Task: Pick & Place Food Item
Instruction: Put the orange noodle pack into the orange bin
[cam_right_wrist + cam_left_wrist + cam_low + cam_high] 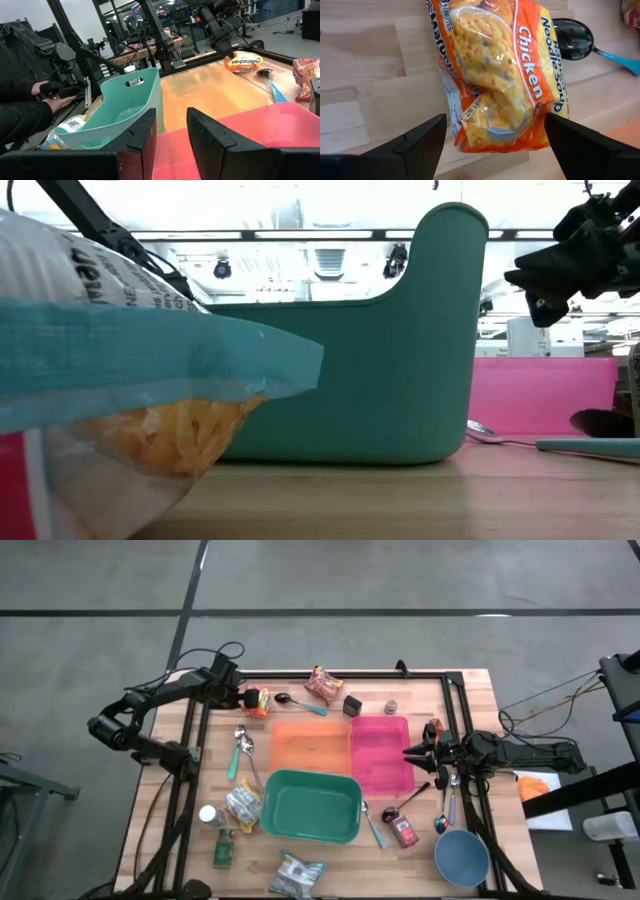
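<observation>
An orange-and-yellow chicken noodle soup packet (500,75) lies flat on the wooden table near its far left corner (258,702); the right wrist view shows it too (243,62). My left gripper (492,125) hovers just over it, slanting down, open wide. One finger stands on either side of the packet's end without touching it (243,697). My right gripper (408,752) waits level over the pink tray (385,775) at the table's right. Its fingers (172,125) stand a little apart with nothing between them.
A black spoon with a blue handle (575,37) lies close beside the packet. An orange tray (308,745) and a green tub (310,805) fill the table's middle. A red snack bag (324,685), spoons, packets and a blue bowl (461,857) lie around. A person's hands (35,100) show beyond the table.
</observation>
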Available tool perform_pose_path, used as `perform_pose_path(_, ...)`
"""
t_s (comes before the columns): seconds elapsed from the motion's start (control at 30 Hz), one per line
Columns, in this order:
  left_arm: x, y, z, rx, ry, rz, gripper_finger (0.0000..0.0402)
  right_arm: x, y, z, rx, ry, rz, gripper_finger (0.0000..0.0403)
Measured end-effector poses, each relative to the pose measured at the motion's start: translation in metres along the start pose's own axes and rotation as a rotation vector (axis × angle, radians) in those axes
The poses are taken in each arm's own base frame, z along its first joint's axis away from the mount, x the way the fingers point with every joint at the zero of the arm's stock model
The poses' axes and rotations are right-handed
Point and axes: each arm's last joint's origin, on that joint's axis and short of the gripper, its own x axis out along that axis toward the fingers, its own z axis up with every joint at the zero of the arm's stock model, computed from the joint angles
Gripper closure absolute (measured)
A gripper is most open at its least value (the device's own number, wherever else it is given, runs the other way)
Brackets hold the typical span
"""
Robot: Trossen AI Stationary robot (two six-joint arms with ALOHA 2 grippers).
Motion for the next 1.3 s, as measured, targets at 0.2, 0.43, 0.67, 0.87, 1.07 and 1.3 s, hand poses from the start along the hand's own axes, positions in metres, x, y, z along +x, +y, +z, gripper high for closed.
perform_pose_path(0.2, 0.0026, 0.0004, -0.0018, -0.006, 0.012, -0.029, 0.0062, 0.0, 0.0, 0.0001, 0.0, -0.001, 0.0, 0.0296)
perform_pose_path(0.43, 0.0034, 0.0001, -0.0024, -0.019, 0.029, -0.048, 0.0064, 0.0, 0.0, -0.0001, 0.0, 0.0, 0.0, 0.0296)
perform_pose_path(0.67, 0.0034, -0.0007, -0.0029, -0.018, 0.042, -0.071, 0.013, 0.0, 0.0, 0.0001, 0.0, 0.0, 0.0, 0.0296)
perform_pose_path(0.87, 0.0033, -0.0008, -0.003, -0.018, 0.042, -0.072, 0.0228, 0.0, 0.0, 0.0, 0.0, 0.0, 0.0, 0.0296)
perform_pose_path(1.07, 0.0034, -0.0008, -0.003, -0.022, 0.043, -0.072, 0.0296, 0.0, 0.0, -0.0001, 0.0, 0.0, 0.0, 0.0296)
perform_pose_path(1.3, 0.0034, -0.0011, -0.0031, -0.022, 0.046, -0.079, 0.034, 0.0, 0.0, 0.0, 0.0, 0.0, 0.0, 0.0296)
